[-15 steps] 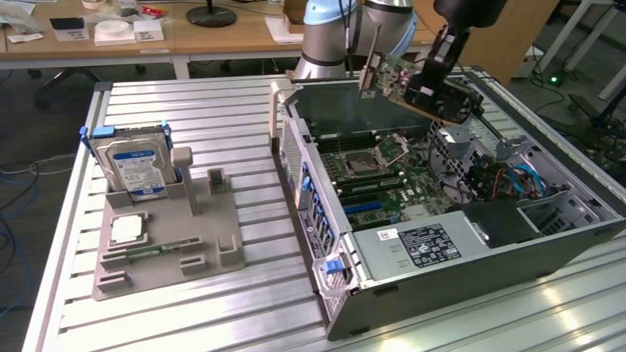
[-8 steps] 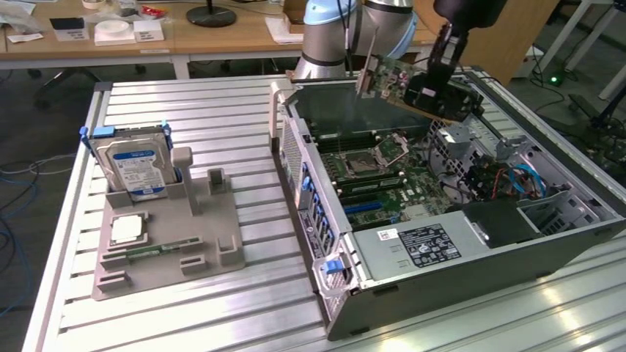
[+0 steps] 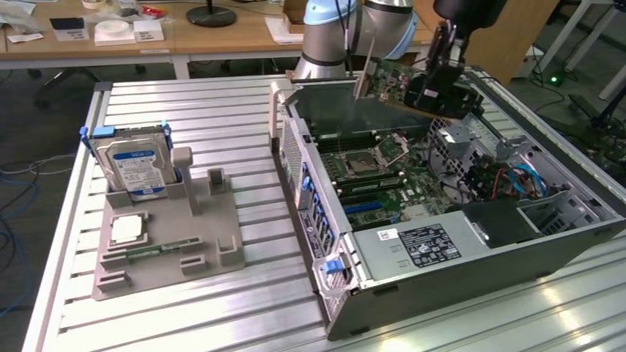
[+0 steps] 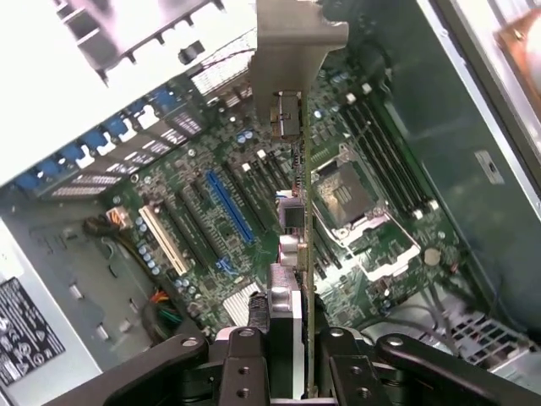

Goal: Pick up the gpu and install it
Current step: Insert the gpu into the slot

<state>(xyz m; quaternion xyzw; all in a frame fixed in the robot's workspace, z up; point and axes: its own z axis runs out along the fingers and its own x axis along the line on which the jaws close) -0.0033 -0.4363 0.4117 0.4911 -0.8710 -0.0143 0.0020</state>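
Note:
The gpu (image 3: 401, 82), a green-backed card with a silver bracket, hangs tilted above the back of the open computer case (image 3: 333, 293). My gripper (image 3: 437, 82) is shut on it. In the wrist view the gpu (image 4: 304, 211) shows edge-on, its metal bracket (image 4: 292, 51) at the far end, clamped between my gripper's (image 4: 292, 359) black fingers (image 4: 245, 364). Below it lies the motherboard (image 4: 355, 245) with a blue expansion slot (image 4: 228, 203) and the bare processor socket (image 4: 342, 194). The card is held well clear of the board.
A grey fixture (image 3: 210, 242) on the exterior view's left holds a silver hard drive (image 3: 137, 165), a processor (image 3: 127, 229) and a green memory stick (image 3: 152, 251). The power supply (image 3: 430, 246) and drive cage (image 3: 547, 209) fill the case's near end. Cables (image 3: 484, 180) lie beside the board.

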